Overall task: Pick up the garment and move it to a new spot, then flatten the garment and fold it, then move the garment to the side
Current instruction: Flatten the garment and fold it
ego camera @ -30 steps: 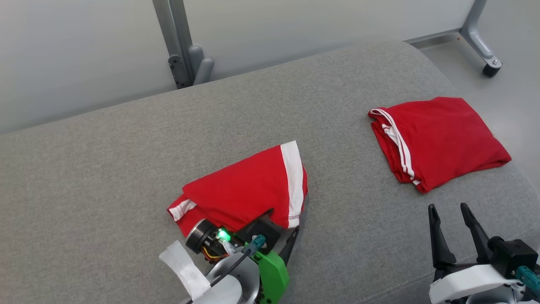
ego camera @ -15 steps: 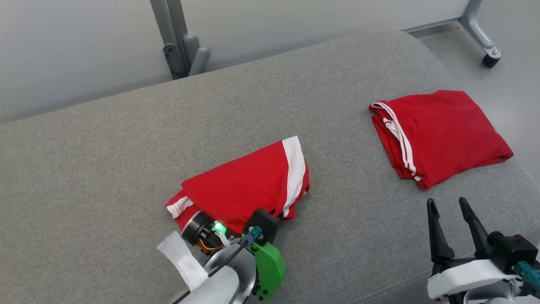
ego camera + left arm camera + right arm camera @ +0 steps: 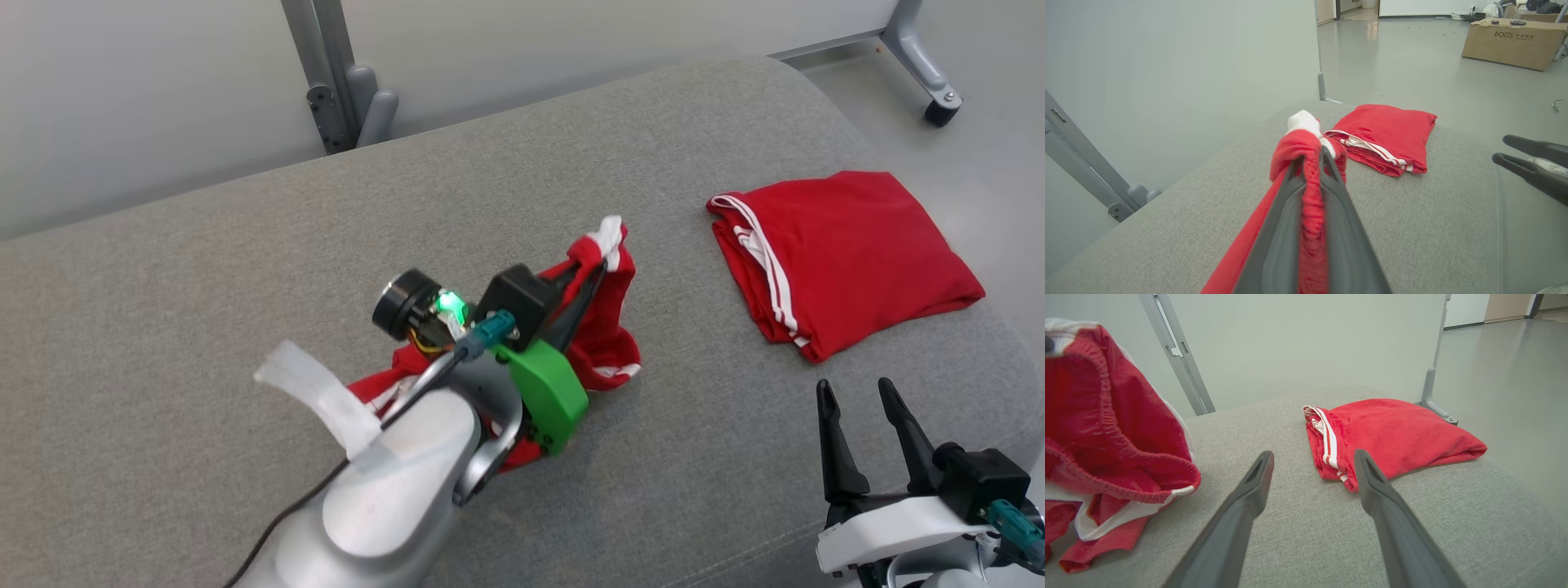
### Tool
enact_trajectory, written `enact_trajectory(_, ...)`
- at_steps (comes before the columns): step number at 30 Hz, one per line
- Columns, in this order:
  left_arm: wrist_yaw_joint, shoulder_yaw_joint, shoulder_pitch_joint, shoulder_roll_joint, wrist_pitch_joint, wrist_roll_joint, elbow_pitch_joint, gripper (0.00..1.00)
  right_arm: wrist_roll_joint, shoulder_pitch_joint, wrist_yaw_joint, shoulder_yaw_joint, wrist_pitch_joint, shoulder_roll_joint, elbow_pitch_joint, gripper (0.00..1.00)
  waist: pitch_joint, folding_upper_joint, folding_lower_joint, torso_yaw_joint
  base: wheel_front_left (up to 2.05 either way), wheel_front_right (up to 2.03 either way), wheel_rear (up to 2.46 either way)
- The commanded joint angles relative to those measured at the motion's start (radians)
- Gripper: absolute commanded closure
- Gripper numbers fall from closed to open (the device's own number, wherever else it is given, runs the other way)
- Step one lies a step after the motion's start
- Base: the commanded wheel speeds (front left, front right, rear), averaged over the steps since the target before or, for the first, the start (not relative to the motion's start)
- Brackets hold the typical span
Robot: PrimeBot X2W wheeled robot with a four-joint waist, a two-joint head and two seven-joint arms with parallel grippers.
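Observation:
The garment (image 3: 604,343) is red with white trim, and part of it hangs lifted above the grey cushion (image 3: 204,269). My left gripper (image 3: 594,265) is shut on its upper edge, with red cloth bunched between the fingers (image 3: 1310,192). The lower part of the garment (image 3: 1106,465) still rests on the cushion. My right gripper (image 3: 853,396) stands open at the lower right, apart from any cloth, and its fingers (image 3: 1253,486) point over bare cushion.
A second red garment (image 3: 841,253) lies folded at the cushion's right end, also seen as a folded pile (image 3: 1388,437). Grey metal frame legs (image 3: 326,82) stand behind the cushion. A cardboard box (image 3: 1511,41) sits on the floor far off.
My left gripper has shut on the garment's near edge and lifted it up and away, so the flat folded shape is now pulled into a hanging bunch. The right gripper has stayed put.

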Motion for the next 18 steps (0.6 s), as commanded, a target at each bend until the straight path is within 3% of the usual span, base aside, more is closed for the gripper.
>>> enact_trajectory(1, -0.009, 0.009, -0.041, 0.002, 0.005, -0.016, -0.012, 1.00, 0.004, -0.012, -0.001, 0.004, -0.003, 0.001, 0.003, 0.00, -0.001, 0.0000, 0.0000, -0.009, 0.00, 0.00, 0.00)
enact_trajectory(8, -0.053, 0.063, -0.216, -0.001, 0.015, -0.089, -0.031, 1.00, 0.007, -0.026, -0.001, 0.006, -0.003, 0.007, 0.010, 0.00, -0.001, 0.0000, 0.0000, -0.048, 0.00, 0.00, 0.00)
enact_trajectory(14, -0.081, 0.106, -0.363, -0.003, -0.047, -0.180, -0.021, 1.00, 0.009, -0.031, -0.001, 0.006, -0.003, 0.010, 0.013, 0.00, 0.005, 0.0000, 0.0000, -0.067, 0.00, 0.00, 0.00)
enact_trajectory(18, -0.094, 0.080, -0.398, 0.002, -0.087, -0.258, -0.029, 1.00, 0.009, -0.028, -0.001, 0.002, -0.003, 0.011, 0.011, 0.00, 0.007, 0.0000, 0.0000, -0.071, 0.00, 0.00, 0.00)
